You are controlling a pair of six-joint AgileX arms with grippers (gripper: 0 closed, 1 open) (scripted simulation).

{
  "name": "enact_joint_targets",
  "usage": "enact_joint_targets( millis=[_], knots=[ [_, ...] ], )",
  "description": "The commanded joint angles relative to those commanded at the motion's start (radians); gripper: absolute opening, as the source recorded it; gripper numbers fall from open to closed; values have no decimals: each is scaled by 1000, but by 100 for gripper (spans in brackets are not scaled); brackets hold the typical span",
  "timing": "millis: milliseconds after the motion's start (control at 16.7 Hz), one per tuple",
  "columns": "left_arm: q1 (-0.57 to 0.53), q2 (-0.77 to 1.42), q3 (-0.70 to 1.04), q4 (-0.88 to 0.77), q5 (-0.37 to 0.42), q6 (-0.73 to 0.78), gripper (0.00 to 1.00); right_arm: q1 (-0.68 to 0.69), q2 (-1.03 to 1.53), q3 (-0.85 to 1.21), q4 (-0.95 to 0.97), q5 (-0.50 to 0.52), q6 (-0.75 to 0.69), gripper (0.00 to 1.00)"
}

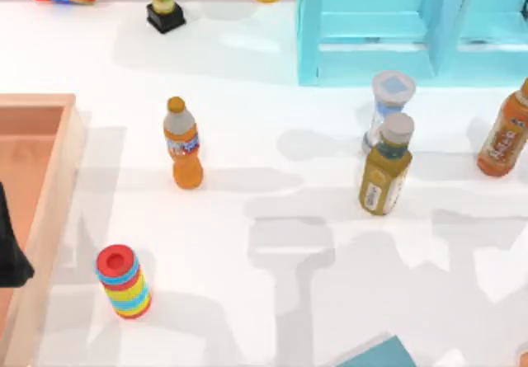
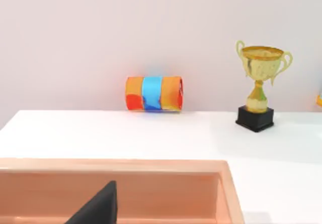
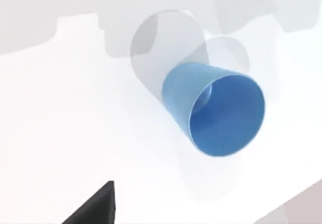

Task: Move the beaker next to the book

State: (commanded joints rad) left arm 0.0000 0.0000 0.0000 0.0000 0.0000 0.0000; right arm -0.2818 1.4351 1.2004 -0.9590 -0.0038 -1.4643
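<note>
Beaker point(image 1: 390, 107): upright, away from the olive bottle point(image 1: 385, 176), well apart from the left gripper point(image 1: 11, 256).
Book point(image 1: 375, 355): corner at near edge.
Fingers: state undeterminable.

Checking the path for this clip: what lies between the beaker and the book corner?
In the right wrist view, the beaker stands alone on bare white table. The whole stretch to the book isn't in view.

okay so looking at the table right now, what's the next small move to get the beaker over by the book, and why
Probably bring the right arm down over the beaker and close on it. It stands untouched by the shelf frame, with no bottle near it, while the book shows just a corner at the table's near edge.
</note>
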Motion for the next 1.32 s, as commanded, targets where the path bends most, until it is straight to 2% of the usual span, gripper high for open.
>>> enact_joint_targets(
  millis=[240, 480, 1020, 1320],
  knots=[
    [0, 0, 0, 0, 0, 0, 100, -60, 271, 231, -183, 2, -280, 100],
    [0, 0, 0, 0, 0, 0, 100, -96, 432, 369, -292, 4, -448, 100],
    [0, 0, 0, 0, 0, 0, 100, -98, 461, 376, -292, 4, -474, 100],
    [0, 0, 0, 0, 0, 0, 100, -99, 509, 234, -97, 5, -471, 100]
  ],
)
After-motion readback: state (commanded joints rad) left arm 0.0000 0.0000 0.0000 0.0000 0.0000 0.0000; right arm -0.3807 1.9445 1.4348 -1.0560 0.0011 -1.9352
